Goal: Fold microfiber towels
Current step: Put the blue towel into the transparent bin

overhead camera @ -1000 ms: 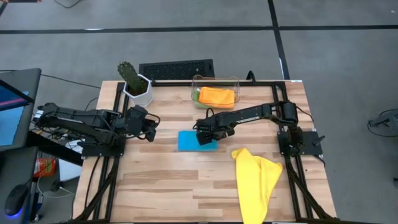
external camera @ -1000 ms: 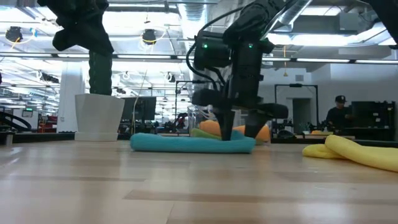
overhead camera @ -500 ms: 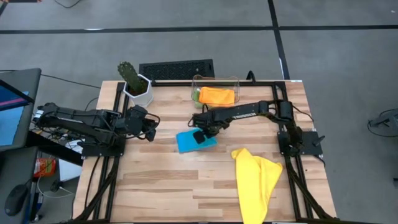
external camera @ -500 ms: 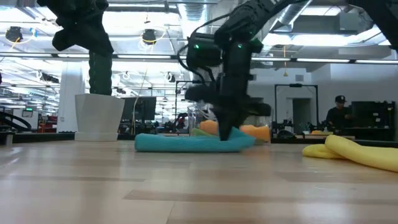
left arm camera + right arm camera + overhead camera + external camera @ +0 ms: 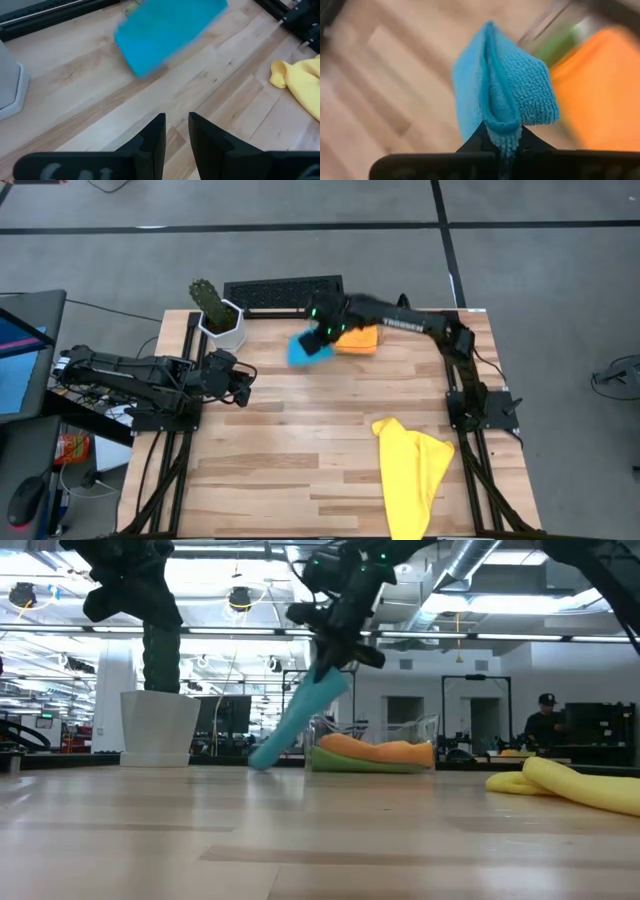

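The folded blue towel [image 5: 308, 350] hangs from my right gripper [image 5: 325, 332], which is shut on it in the air at the table's far middle, beside the clear bin [image 5: 372, 310]. In the low view the blue towel [image 5: 295, 720] slants down toward the table's left. An orange towel [image 5: 358, 340] lies in the bin on top of a green towel [image 5: 360, 762]. The yellow towel [image 5: 412, 470] lies crumpled at the near right. My left gripper [image 5: 176, 131] waits at the table's left, its fingers slightly apart with nothing between them. My right gripper pinches one bunched edge of the folded towel [image 5: 502, 131] between its two fingers, several layers together. The fingers come from above, slanting down. The towel hangs below them, tilted, and its lower end [image 5: 260, 758] looks clear of the table.
A cactus in a white pot [image 5: 218, 320] stands at the far left corner, with a black grille-like panel [image 5: 283, 292] behind the table's far edge. Bare wood [image 5: 300, 450] lies across the middle and near left.
My right gripper has shut on the blue towel, which lay flat at the table's middle. It has risen and swung toward the far edge and the bin, rolling as it went. The towel has been lifted off the table and now hangs slanted.
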